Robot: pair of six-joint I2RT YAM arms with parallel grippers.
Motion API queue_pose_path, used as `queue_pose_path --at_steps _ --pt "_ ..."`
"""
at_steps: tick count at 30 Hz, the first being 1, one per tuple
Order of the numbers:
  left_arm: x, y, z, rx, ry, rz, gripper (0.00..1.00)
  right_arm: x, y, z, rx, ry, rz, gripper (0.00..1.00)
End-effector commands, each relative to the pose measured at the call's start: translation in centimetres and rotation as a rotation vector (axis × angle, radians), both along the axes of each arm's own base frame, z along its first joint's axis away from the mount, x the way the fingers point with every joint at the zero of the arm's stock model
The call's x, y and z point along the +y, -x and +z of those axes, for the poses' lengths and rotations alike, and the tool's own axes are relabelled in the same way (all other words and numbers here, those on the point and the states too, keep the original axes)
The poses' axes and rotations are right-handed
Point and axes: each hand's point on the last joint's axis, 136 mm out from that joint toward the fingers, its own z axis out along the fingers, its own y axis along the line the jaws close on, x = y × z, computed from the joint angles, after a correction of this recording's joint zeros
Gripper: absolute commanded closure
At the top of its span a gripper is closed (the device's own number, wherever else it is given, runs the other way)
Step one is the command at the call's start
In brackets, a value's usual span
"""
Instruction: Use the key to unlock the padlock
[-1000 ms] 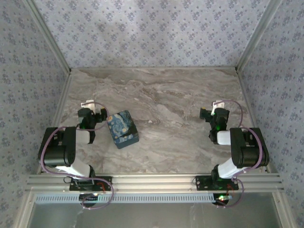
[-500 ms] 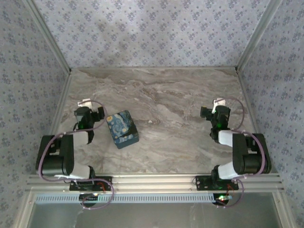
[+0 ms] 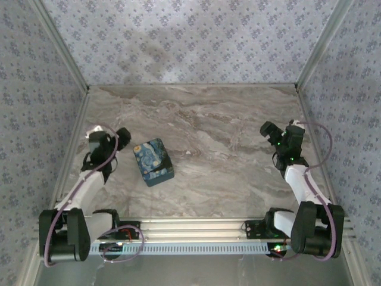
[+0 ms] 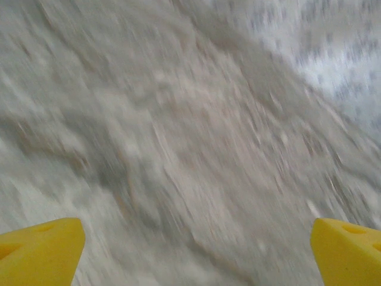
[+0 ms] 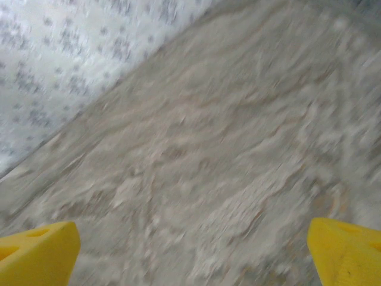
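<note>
Left hand (image 4: 196, 250), right hand (image 5: 193, 250) gape wide; we judge the tiny silvery metal padlock (image 3: 189, 152), right of the blue-and-yellow swirl-painted tin (image 3: 153, 162), light and slippery, so pinch its flat body.

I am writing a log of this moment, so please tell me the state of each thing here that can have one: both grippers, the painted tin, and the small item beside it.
Left gripper: open, nothing between its fingers.
Right gripper: open, nothing between its fingers.
Painted tin: lid looks shut, lying flat on the table.
Tiny pale item, perhaps the padlock: lying free, right of the tin; too small to tell if locked.
</note>
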Motion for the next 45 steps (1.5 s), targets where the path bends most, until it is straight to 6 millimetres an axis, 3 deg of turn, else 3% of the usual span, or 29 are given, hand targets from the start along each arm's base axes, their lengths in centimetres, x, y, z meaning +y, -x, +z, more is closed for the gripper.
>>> queue_pose_path --at_steps 1,7,14,24,29,33,37,42,45 --pt "-4.3 3.2 -2.3 0.114 0.134 -0.108 0.04 4.8 0.8 -1.2 0.087 -0.166 0.142 0.04" --pt "-7.1 5.3 -3.1 0.126 0.173 -0.161 0.05 10.8 1.2 -2.6 0.208 -0.107 0.289 0.06" --pt "-11.1 3.6 -3.1 0.139 0.161 -0.266 0.07 16.2 1.7 -4.5 0.303 -0.048 0.457 0.12" --pt "-17.6 -0.6 -2.5 0.156 0.121 -0.42 0.09 19.0 3.6 -5.5 0.364 -0.02 0.547 0.14" --pt "-23.0 -3.1 -2.2 0.165 0.128 -0.544 0.12 19.5 4.0 -5.3 0.37 -0.009 0.573 0.14" --pt "-26.7 -3.9 -2.5 0.188 0.089 -0.625 0.12 20.2 3.7 -5.0 0.37 -0.01 0.609 0.14" --pt "-26.4 -3.6 -2.0 0.183 0.078 -0.619 0.11 21.3 3.2 -4.3 0.363 -0.011 0.66 0.14" --pt "-22.7 -1.2 -0.1 0.18 -0.021 -0.563 0.09 22.7 2.3 -3.8 0.36 -0.014 0.73 0.13" --pt "-20.3 1.1 0.0 0.211 -0.032 -0.511 0.09 23.7 1.3 -3.5 0.356 -0.024 0.768 0.13"
